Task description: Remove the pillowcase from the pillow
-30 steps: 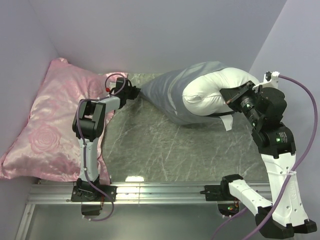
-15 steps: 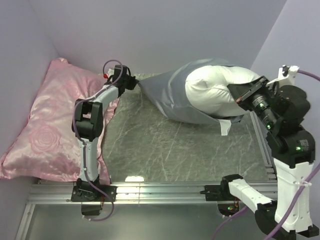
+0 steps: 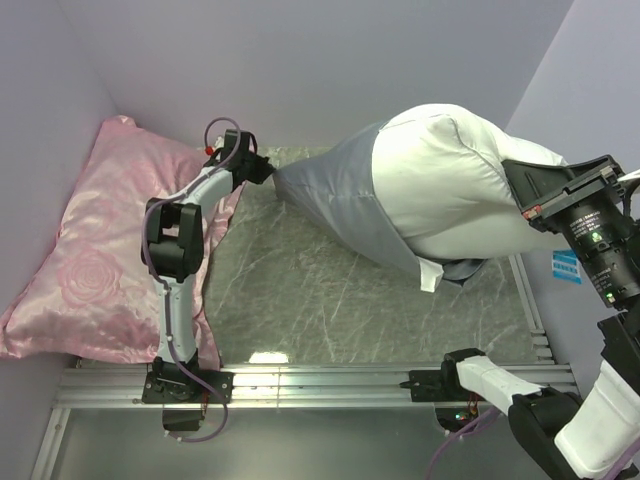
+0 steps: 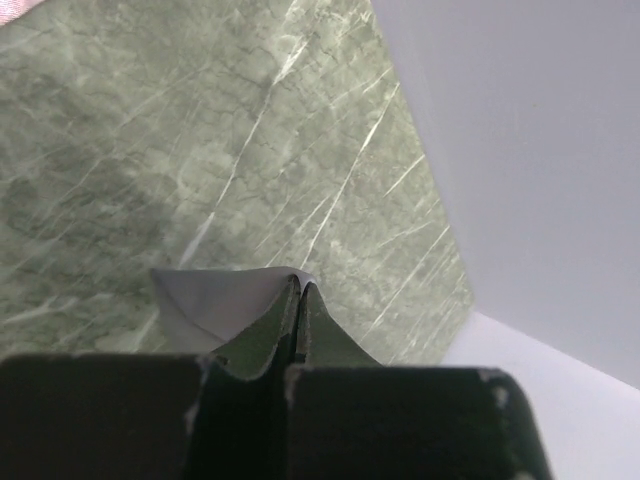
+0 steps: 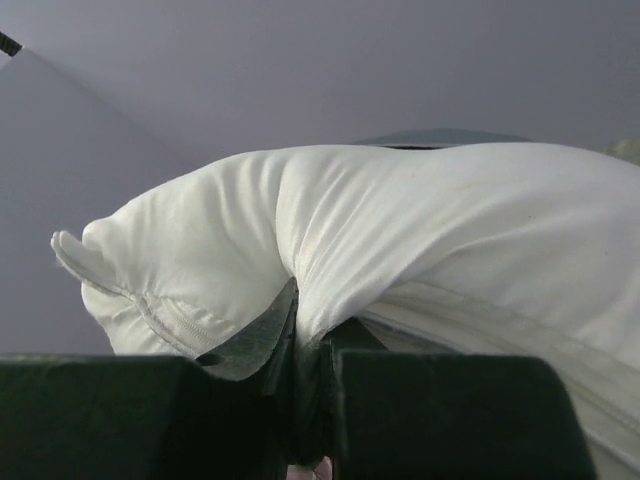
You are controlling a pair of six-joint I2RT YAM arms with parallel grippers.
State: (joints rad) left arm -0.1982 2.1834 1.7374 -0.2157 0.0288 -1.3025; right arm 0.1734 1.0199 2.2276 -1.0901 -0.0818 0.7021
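The silver-grey pillowcase (image 3: pixel 335 195) stretches from the back middle of the table toward the right, still round the lower part of the white pillow (image 3: pixel 450 180). My left gripper (image 3: pixel 268 175) is shut on the pillowcase's closed corner; the wrist view shows the grey fabric (image 4: pixel 215 300) pinched between its fingers (image 4: pixel 260 335). My right gripper (image 3: pixel 520 195) is shut on the pillow's exposed end and holds it lifted high at the right. In the right wrist view the pillow (image 5: pixel 400 230) fills the frame, bunched between the fingers (image 5: pixel 255 340).
A large pink rose-patterned pillow (image 3: pixel 90 250) lies at the left. The green marble tabletop (image 3: pixel 330 300) lies under the pillowcase. Lilac walls (image 3: pixel 300 60) close the back and sides. A metal rail (image 3: pixel 330 380) runs along the near edge.
My right gripper has pulled the pillow up and to the right, and more white pillow shows out of the pillowcase. My left gripper has stayed near the back, holding the pillowcase corner.
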